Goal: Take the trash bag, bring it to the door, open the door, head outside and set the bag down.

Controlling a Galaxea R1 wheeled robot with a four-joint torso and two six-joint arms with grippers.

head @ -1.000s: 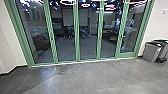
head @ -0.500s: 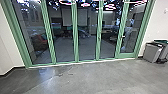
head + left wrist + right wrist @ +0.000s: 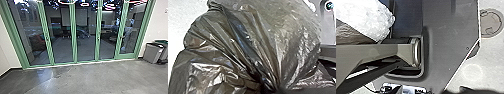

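Green-framed glass doors (image 3: 74, 42) span the wall ahead in the head view, with a small handle on the panel at the right. Dark, shiny and crumpled, the trash bag (image 3: 243, 45) looms large in the left wrist view. Its folds draw together into a tight neck where my left gripper (image 3: 275, 89) is shut on it. In the right wrist view, part of the bag (image 3: 351, 32) shows beside the robot's dark plate and jointed bar.
Grey bins (image 3: 153, 53) stand against the white wall to the right of the doors. Grey concrete floor (image 3: 87, 77) stretches up to the door sill. Behind the glass lies a dim room with furniture. A round floor cover (image 3: 491, 23) is beside the robot.
The head camera has shifted slightly with the robot, so the left door posts appear further left. The doors look the same as before.
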